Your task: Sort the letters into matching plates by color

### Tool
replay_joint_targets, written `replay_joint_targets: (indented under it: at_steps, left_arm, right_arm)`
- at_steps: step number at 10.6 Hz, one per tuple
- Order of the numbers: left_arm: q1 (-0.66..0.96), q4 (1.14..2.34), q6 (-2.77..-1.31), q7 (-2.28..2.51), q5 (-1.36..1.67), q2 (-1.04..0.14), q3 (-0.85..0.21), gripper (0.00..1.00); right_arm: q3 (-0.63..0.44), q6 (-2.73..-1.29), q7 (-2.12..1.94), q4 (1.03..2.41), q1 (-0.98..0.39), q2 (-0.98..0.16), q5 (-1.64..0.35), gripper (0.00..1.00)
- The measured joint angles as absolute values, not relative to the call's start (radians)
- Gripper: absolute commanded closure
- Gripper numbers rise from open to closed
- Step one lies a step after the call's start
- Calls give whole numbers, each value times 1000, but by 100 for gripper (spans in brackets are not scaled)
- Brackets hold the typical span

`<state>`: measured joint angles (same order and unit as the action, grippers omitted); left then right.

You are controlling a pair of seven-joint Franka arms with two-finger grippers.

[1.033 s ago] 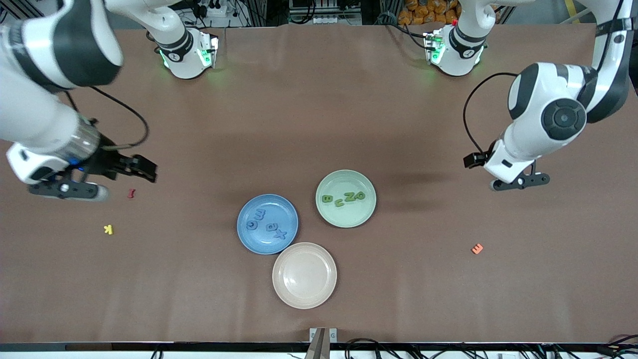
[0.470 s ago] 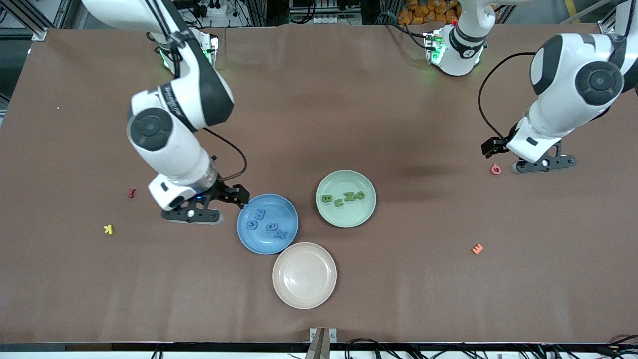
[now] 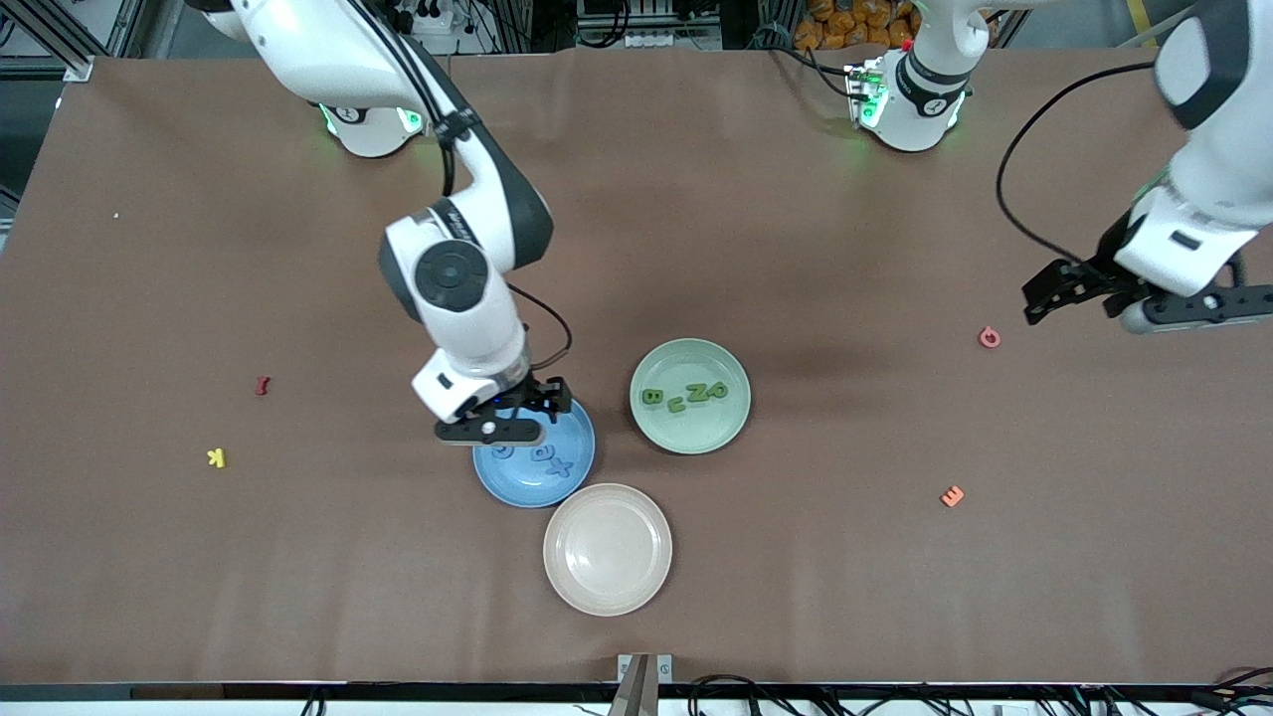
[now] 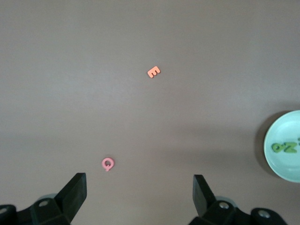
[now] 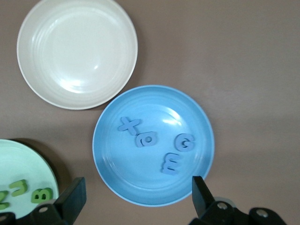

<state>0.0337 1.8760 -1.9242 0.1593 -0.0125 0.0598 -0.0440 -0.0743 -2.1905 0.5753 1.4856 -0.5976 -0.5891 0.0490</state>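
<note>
— Three plates in the front view, right? Where do they sit?

— Yes. Take the blue plate (image 3: 557,477) as the mark: the green plate (image 3: 690,396) is beside it toward the left arm's end and a little farther from the front camera, apart from it; the cream plate (image 3: 608,549) is nearer to that camera, its rim touching the blue one. Four green letters (image 3: 686,394) lie in the green plate. The blue letters (image 3: 550,463) lie in the blue plate, partly hidden by the right gripper (image 3: 542,396), which hangs over that plate's rim.

— And the left gripper (image 3: 1039,295)?

— Well away toward the left arm's end, above the table near a pink letter (image 3: 989,337).

— Left wrist view?

— Both fingers (image 4: 75,190) spread wide, nothing between them; the pink letter and an orange letter (image 4: 153,72) lie on the table (image 4: 70,70) below.

— Right wrist view?

— Fingers (image 5: 72,197) wide apart and empty, above the blue plate, where all four blue letters show. The cream plate is bare.
</note>
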Motion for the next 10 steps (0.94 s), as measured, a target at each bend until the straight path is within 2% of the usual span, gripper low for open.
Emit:
replay_joint_targets:
  at_steps: [3,6,10]
  left_arm:
    - [-12,1731,-1789,79,-2,65,-43,0]
    - [-16,1708,-1782,76,33,65,-44,0]
    - [-16,1670,-1751,28,47,64,-43,0]
  right_arm:
    - [-62,-2293,584,1485,-632,-681,125,0]
    - [-60,-2384,584,1472,-662,-763,172,0]
    - [-60,-2386,584,1421,-700,-833,205,0]
